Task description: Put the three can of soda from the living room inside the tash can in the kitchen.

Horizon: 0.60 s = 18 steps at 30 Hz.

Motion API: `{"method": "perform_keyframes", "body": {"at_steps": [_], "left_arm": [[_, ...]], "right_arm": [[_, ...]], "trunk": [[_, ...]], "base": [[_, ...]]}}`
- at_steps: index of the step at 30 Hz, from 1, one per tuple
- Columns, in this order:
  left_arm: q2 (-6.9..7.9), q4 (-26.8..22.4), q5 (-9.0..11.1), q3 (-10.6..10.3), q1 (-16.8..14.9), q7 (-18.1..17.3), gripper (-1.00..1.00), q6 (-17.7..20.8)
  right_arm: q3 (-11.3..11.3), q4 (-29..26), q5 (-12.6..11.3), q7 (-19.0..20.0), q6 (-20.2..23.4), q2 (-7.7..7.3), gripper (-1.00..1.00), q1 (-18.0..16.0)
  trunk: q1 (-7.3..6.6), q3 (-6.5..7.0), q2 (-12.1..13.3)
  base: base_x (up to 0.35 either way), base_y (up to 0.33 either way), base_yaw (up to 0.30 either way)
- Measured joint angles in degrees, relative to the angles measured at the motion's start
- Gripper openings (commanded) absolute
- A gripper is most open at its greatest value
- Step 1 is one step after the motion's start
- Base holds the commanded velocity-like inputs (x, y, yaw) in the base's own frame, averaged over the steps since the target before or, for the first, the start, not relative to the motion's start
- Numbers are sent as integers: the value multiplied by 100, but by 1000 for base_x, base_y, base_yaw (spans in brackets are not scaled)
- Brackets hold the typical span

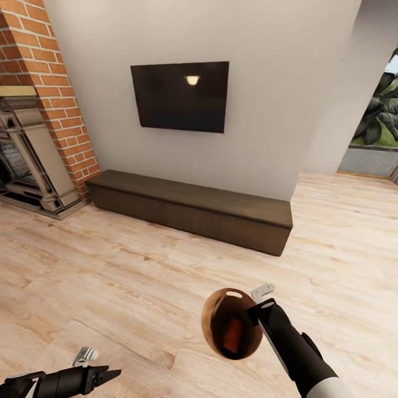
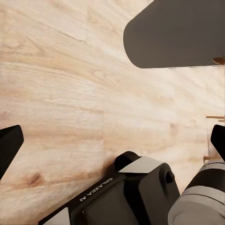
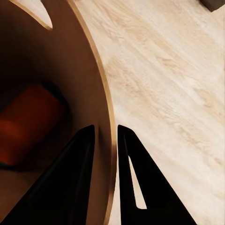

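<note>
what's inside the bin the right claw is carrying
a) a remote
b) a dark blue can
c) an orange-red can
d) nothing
c: the right claw pinches the rim of the bin, and an orange-red can lies inside it.

Both arms matte black, rounded casings. Right gripper (image 3: 104,154): two black tapered fingers, one with a slim slot; forearm turns white-grey at the lower end. Left gripper (image 1: 108,375): black pointed fingers, small silver bracket above. Left wrist housing marked "GALAXEA", grey panel, round black screw.
</note>
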Motion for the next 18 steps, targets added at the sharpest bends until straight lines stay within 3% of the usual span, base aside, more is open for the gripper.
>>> {"method": "perform_keyframes", "body": {"at_steps": [18], "left_arm": [[-4,0,0,-5,-1,11,100,8]], "right_arm": [[-2,0,-16,3,-1,-2,-100,0]], "trunk": [[0,0,0]], "base": [[0,0,272]]}}
